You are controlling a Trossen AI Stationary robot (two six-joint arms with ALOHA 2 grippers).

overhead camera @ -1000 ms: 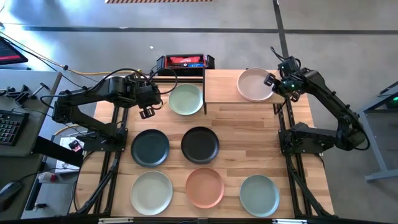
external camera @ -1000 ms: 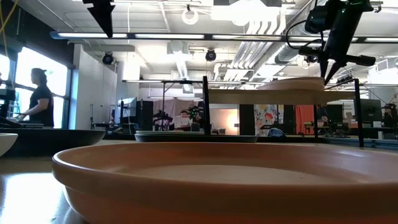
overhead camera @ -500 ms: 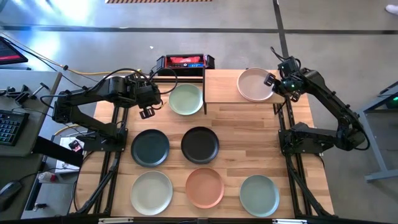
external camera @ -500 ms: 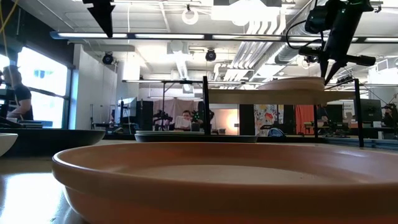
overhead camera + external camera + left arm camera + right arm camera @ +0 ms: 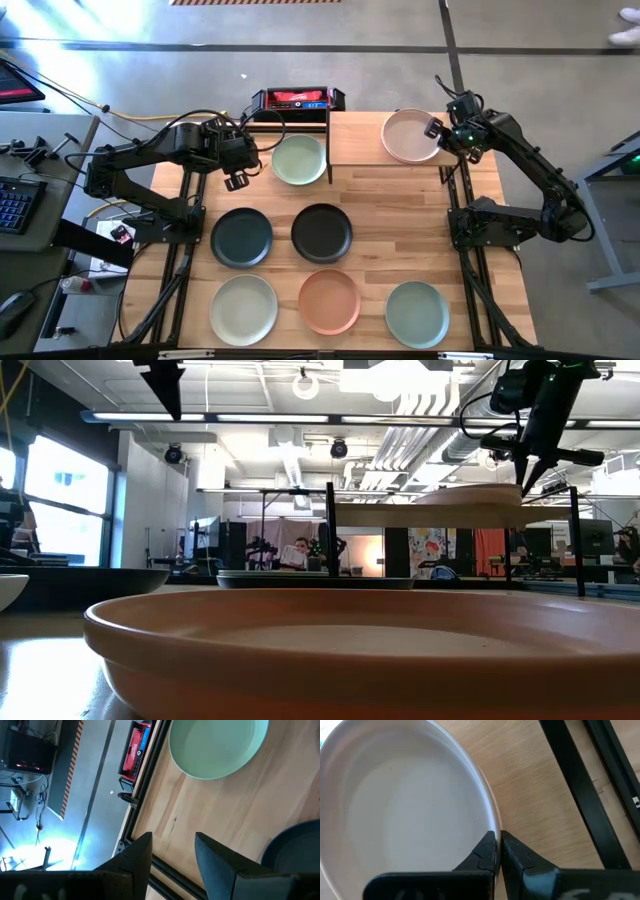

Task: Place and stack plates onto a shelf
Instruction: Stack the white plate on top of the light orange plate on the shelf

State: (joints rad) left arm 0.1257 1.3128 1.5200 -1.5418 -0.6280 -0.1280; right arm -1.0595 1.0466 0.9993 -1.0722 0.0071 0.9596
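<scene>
A pink plate (image 5: pixel 409 136) lies on the right half of the light-wood shelf (image 5: pixel 355 142), which stands at the table's far right. My right gripper (image 5: pixel 437 128) is over the plate's right rim, shut on it. My left gripper (image 5: pixel 237 181) hovers open above bare tabletop, left of a pale green plate (image 5: pixel 298 158) that lies on the table beside the shelf. The left wrist view shows that green plate (image 5: pixel 215 745) beyond the open fingers. Several more plates lie on the table: dark teal (image 5: pixel 241 237), black (image 5: pixel 321 232), pale green (image 5: pixel 243 308), terracotta (image 5: pixel 329 300) and grey-green (image 5: pixel 417 313). My right gripper (image 5: pixel 496 851) pinches the pink plate's right rim (image 5: pixel 489 822) between its two fingers, one inside the rim and one outside. The fingers (image 5: pixel 528 472) come from above, pointing down. The plate (image 5: pixel 470 494) sits tilted on the shelf board (image 5: pixel 400 515), its right rim raised.
A red and black device (image 5: pixel 297 99) sits at the table's far edge behind the green plate. The shelf's black legs (image 5: pixel 330 530) stand between the green plate and the board. The shelf's left half is bare wood. Black arm frames run along both table sides.
</scene>
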